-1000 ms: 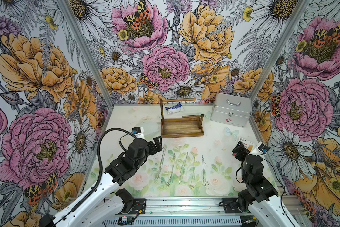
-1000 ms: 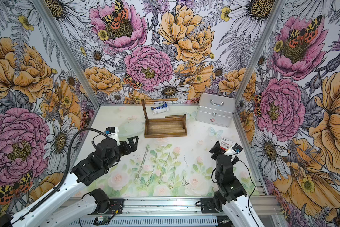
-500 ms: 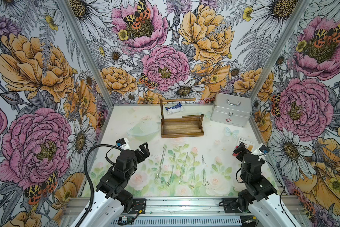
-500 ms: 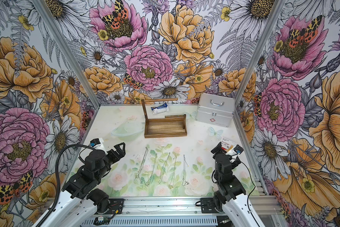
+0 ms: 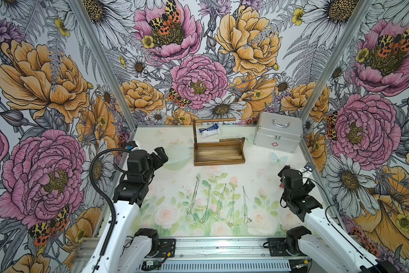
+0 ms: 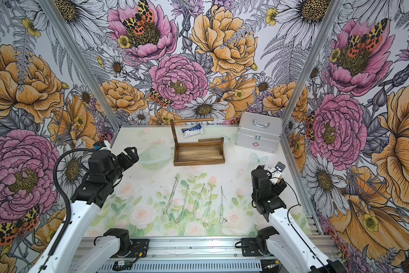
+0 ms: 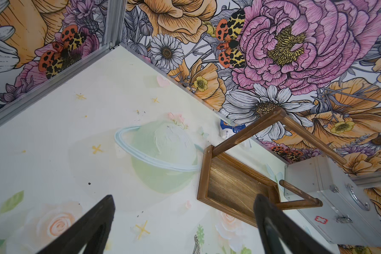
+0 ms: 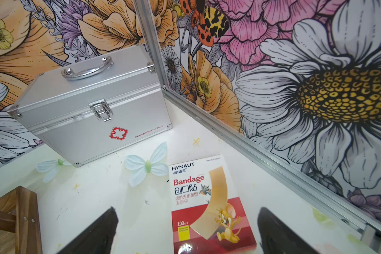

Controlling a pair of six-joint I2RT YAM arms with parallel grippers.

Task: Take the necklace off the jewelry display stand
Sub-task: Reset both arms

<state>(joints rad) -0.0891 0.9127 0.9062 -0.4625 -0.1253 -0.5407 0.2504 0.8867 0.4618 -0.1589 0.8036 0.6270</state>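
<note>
The jewelry display stand (image 5: pixel 218 163) (image 6: pixel 198 163) is a brown wooden tray with a thin post and a top rod (image 5: pixel 214 120), standing at the back middle. Nothing hangs from the rod. Several thin silver necklaces (image 5: pixel 208 203) (image 6: pixel 198 203) lie stretched out side by side on the mat in front of it. My left gripper (image 5: pixel 162 153) (image 6: pixel 131 153) (image 7: pixel 184 198) is open and empty, left of the stand (image 7: pixel 229 182), high over bare mat. At the right edge my right gripper (image 5: pixel 282 171) (image 8: pixel 187 209) is open and empty above a bandage box (image 8: pixel 207 209).
A silver metal case (image 5: pixel 277 137) (image 6: pixel 257 134) (image 8: pixel 92 105) stands at the back right beside the stand. A small white and blue packet (image 5: pixel 209 131) (image 6: pixel 192 131) lies behind the stand by the back wall. Floral walls close in three sides.
My left arm pulled back to the left, away from the necklaces, then swung up towards the back beside the stand. The right arm barely moved. Both grippers stayed open.
</note>
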